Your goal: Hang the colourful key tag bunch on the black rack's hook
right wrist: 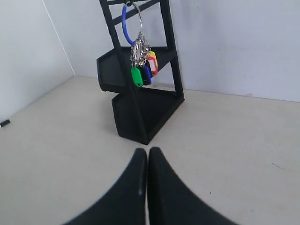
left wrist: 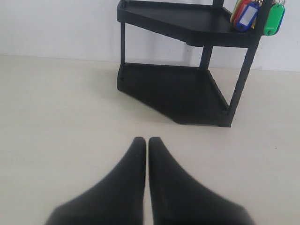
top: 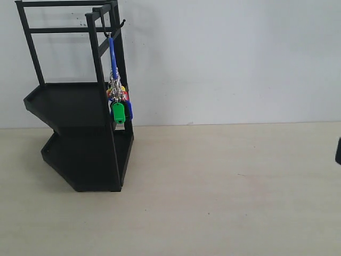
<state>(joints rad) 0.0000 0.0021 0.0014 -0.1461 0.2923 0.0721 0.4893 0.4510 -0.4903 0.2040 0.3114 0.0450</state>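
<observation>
The black rack (top: 74, 133) stands at the left of the exterior view, against the wall. The colourful key tag bunch (top: 119, 104) hangs by its blue loop (top: 112, 56) from the hook (top: 108, 35) on the rack's upper frame, free of both grippers. The right wrist view shows the bunch (right wrist: 142, 68) dangling beside the rack (right wrist: 140, 108). In the left wrist view, tags (left wrist: 258, 16) peek past the rack (left wrist: 178, 89). My left gripper (left wrist: 146, 140) is shut and empty above the table. My right gripper (right wrist: 147, 151) is shut and empty, well back from the rack.
A pale wooden table (top: 224, 186) runs to a white wall (top: 229, 53) behind. A dark part of the right arm (top: 338, 151) shows at the exterior view's right edge. A small dark object (right wrist: 3, 123) lies near the side wall.
</observation>
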